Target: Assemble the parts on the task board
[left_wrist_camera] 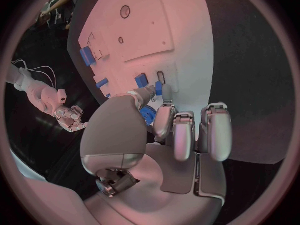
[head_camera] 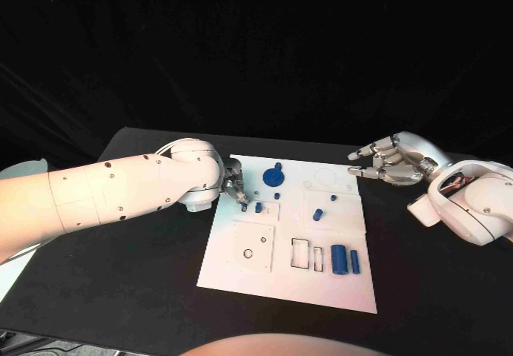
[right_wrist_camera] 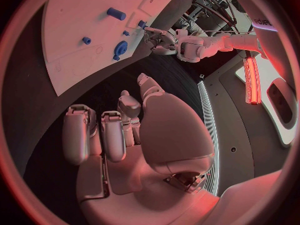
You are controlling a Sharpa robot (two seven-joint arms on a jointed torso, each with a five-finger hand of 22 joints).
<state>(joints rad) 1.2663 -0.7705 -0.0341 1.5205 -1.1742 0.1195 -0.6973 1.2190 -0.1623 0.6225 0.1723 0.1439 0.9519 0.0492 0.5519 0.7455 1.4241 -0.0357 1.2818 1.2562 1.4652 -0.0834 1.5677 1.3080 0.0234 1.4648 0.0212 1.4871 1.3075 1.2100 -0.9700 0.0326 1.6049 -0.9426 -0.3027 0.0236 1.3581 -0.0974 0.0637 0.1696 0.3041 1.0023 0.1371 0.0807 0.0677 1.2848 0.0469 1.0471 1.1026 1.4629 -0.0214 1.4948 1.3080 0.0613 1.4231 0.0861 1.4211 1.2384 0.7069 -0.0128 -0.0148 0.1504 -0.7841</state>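
The white task board [head_camera: 280,259] lies mid-table. My left hand [head_camera: 235,190] reaches over its far-left part, and thumb and a finger pinch a small blue part [left_wrist_camera: 158,88] just above the board, close to a small slot. A blue round disc [head_camera: 273,176] lies at the far edge, small blue pegs [head_camera: 317,214] near the middle, and two blue cylinders [head_camera: 345,259] stand side by side at the near right. My right hand [head_camera: 394,162] hovers off the board's far right corner, fingers apart and holding nothing.
Rectangular outlines [head_camera: 302,254] and two round holes [head_camera: 248,254] mark the board's near half. The black table [head_camera: 128,297] surrounds the board. My left forearm [head_camera: 118,193] lies across the table's left side.
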